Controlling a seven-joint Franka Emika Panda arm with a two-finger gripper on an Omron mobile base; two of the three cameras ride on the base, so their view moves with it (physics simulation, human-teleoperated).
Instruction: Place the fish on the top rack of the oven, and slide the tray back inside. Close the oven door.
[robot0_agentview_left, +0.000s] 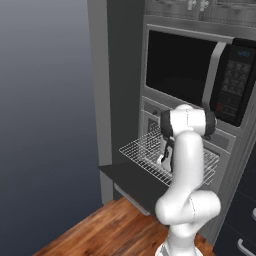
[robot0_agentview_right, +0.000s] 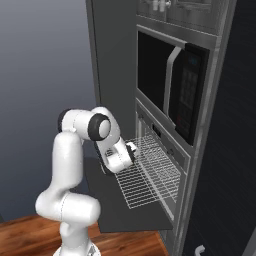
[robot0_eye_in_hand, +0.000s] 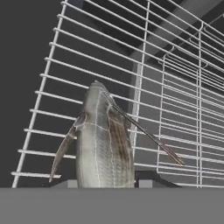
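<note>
So your fingers (robot0_eye_in_hand: 106, 186) grip the fish (robot0_eye_in_hand: 103, 144) above the pulled-out top rack (robot0_eye_in_hand: 175, 109) — release, slide-in and the oven door (robot0_agentview_right: 107, 205) remain.

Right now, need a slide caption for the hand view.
Shut gripper holds the fish over the pulled-out top rack.

You face a tall dark grey cabinet column (robot0_agentview_left: 117, 75) housing a black microwave (robot0_agentview_left: 200, 75) with keypad; a plain grey-blue wall (robot0_agentview_left: 45, 100) stands left, above a reddish-brown wooden floor (robot0_agentview_left: 105, 230).
</note>
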